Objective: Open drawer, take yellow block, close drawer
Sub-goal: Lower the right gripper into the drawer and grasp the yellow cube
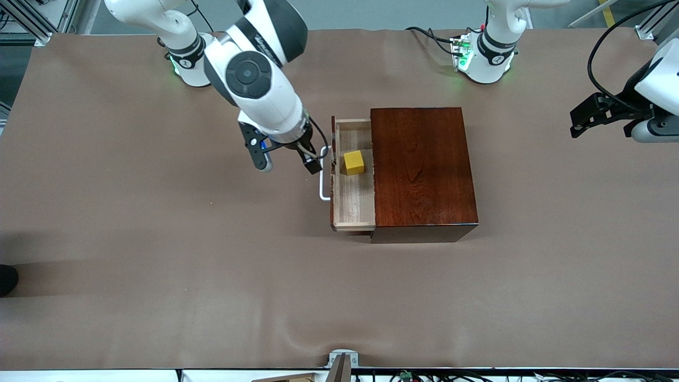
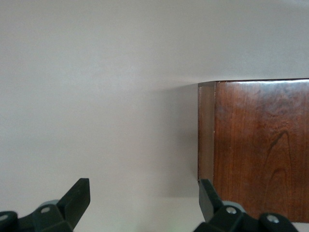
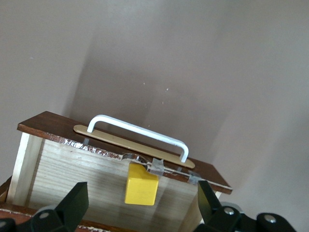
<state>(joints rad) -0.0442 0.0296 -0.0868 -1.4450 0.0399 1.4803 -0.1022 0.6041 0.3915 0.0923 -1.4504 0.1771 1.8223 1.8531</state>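
Yellow block [image 1: 354, 162] in open drawer [image 1: 353, 212]

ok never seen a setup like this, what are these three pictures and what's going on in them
These are two white robot arms bolted to a table covered in brown material. The big picture looks down from a high camera facing them; the other two come from small cameras on each arm's wrist, so the dark prongs at their lower edge are that arm's own fingers.

On the table stands a dark reddish-brown wooden box. Its drawer is pulled partly out toward the right arm's end, and a yellow block sits inside on the pale wood. A white bar handle is on the drawer front.

The right tool is open, beside the handle, holding nothing; its wrist camera looks into the drawer. The left tool waits, open and empty, off toward the left arm's end of the table.
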